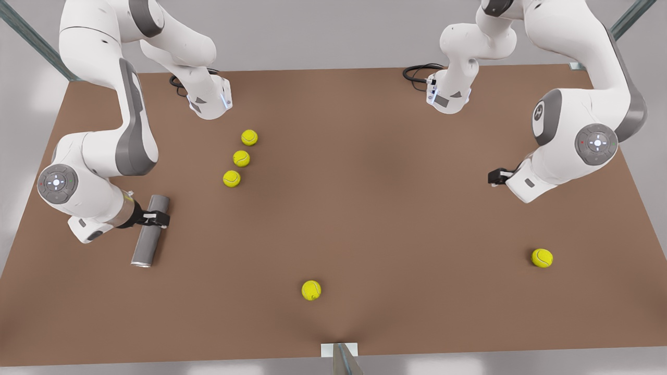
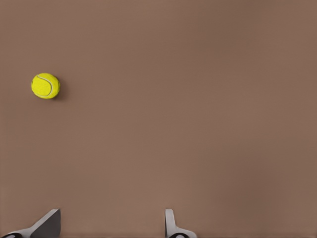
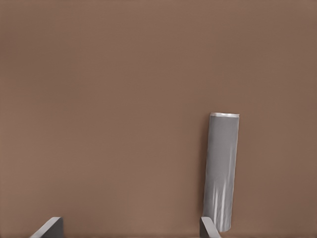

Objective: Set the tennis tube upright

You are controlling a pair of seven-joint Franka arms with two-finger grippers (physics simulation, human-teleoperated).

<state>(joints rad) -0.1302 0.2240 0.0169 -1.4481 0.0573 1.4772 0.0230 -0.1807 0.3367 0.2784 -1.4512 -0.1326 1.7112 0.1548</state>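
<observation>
**Two-arm workcell, front and wrist views.** A plain matte grey cylindrical tennis tube (image 1: pixel 146 242) is seen lying on its side on the flat brown tabletop (image 1: pixel 365 208), near the table edge at the front view's left. Its silvery rim (image 1: pixel 140 264) is turned toward the near edge of the table.

The right gripper (image 1: pixel 156 219) is positioned high over the upper part of the tube, reaching in from the front view's left. In the right wrist view the tube (image 3: pixel 221 168) is shown full length, with the rim (image 3: pixel 224 115) at its far end. The right gripper (image 3: pixel 130 228) is spread wide there. One grey fingertip (image 3: pixel 208 227) appears just beside the tube's near end, and nothing is held between the fingers.

The left gripper (image 1: pixel 495 177) is held above bare table at the front view's right, well apart from the tube. In the left wrist view this gripper (image 2: pixel 110 225) is likewise parted and empty. One small yellow-green tennis ball (image 2: pixel 45 86) is seen on the table beyond it; in the front view this ball (image 1: pixel 542 258) lies nearer the camera than the gripper.

Three more tennis balls (image 1: pixel 241 158) are lined up in a short slanted row toward the table's far side, between the tube and the table's centre. A fifth ball (image 1: pixel 311 290) rests alone near the front edge.
</observation>
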